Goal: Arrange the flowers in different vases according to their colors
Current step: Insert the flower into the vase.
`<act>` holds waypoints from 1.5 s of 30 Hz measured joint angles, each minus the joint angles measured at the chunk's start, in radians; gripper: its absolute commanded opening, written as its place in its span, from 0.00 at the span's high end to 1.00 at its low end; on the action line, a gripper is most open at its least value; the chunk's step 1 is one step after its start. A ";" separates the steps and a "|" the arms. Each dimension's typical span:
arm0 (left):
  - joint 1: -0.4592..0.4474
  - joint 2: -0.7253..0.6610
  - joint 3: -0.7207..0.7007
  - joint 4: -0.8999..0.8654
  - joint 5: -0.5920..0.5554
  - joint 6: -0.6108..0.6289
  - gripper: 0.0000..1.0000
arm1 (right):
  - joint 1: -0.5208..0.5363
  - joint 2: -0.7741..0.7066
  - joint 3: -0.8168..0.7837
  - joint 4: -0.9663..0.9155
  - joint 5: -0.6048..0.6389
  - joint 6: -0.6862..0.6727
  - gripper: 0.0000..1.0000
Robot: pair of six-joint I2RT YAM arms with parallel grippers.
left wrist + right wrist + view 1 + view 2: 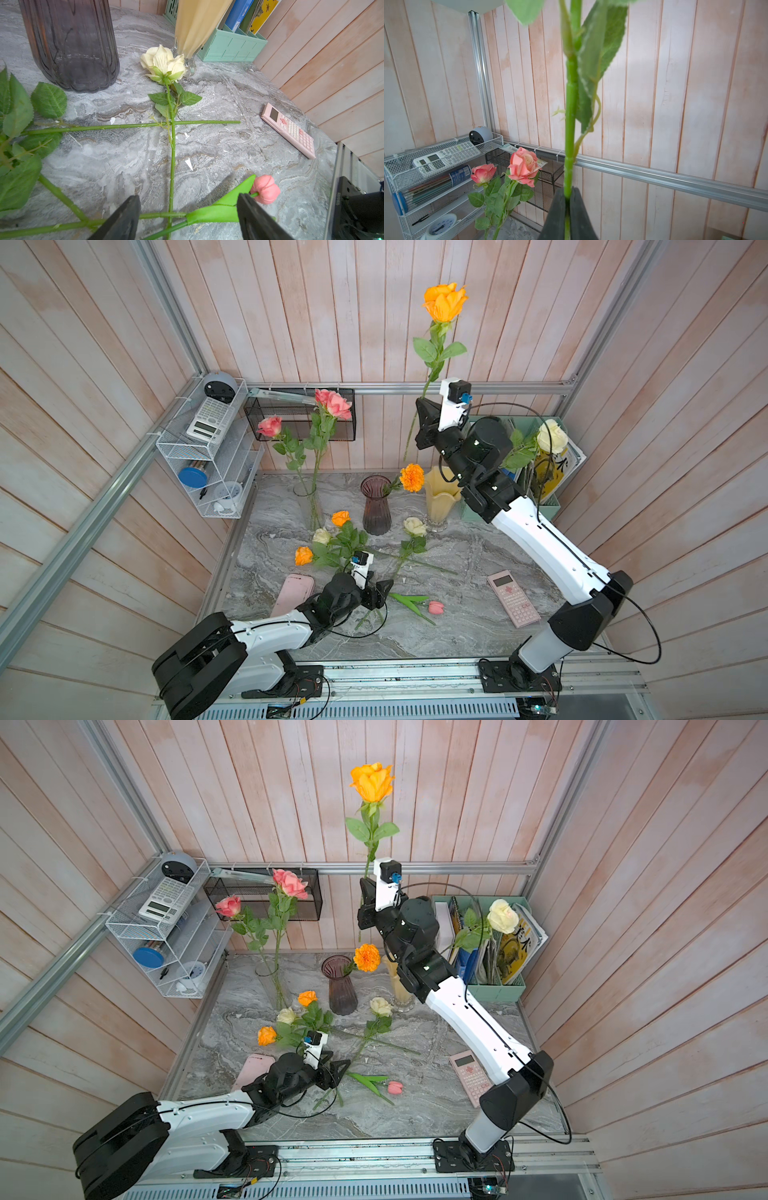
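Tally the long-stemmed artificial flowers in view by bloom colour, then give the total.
Pink artificial flowers: 3
Orange artificial flowers: 4
Cream-white artificial roses: 3
Total: 10

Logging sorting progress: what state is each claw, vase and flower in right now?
Right claw: shut on orange rose, held upright.
Left claw: open, low over table.
Clear vase: holds two pink roses.
Purple vase: holds marigold.
Yellow vase: upright, mouth partly hidden.
Pink tulip: lying on table.
Cream rose: lying on table.
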 measured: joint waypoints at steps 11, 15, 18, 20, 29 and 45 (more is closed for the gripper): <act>0.006 -0.016 -0.022 0.001 0.000 -0.004 0.21 | 0.027 0.194 0.135 0.046 -0.037 -0.002 1.00; 0.009 -0.017 -0.032 0.002 -0.001 -0.004 0.21 | 0.027 0.226 0.121 0.066 -0.040 0.006 1.00; 0.015 -0.019 -0.039 0.002 -0.004 -0.004 0.21 | 0.027 0.232 0.074 0.093 -0.040 0.021 1.00; 0.020 -0.021 -0.044 0.004 -0.004 -0.004 0.21 | 0.027 0.233 0.033 0.117 -0.041 0.033 1.00; 0.045 -0.037 -0.053 0.005 -0.004 -0.009 0.21 | 0.027 0.251 -0.211 0.257 -0.041 0.092 1.00; 0.057 -0.113 -0.053 -0.037 -0.005 -0.026 0.21 | 0.039 0.114 -0.449 0.340 -0.047 0.104 0.30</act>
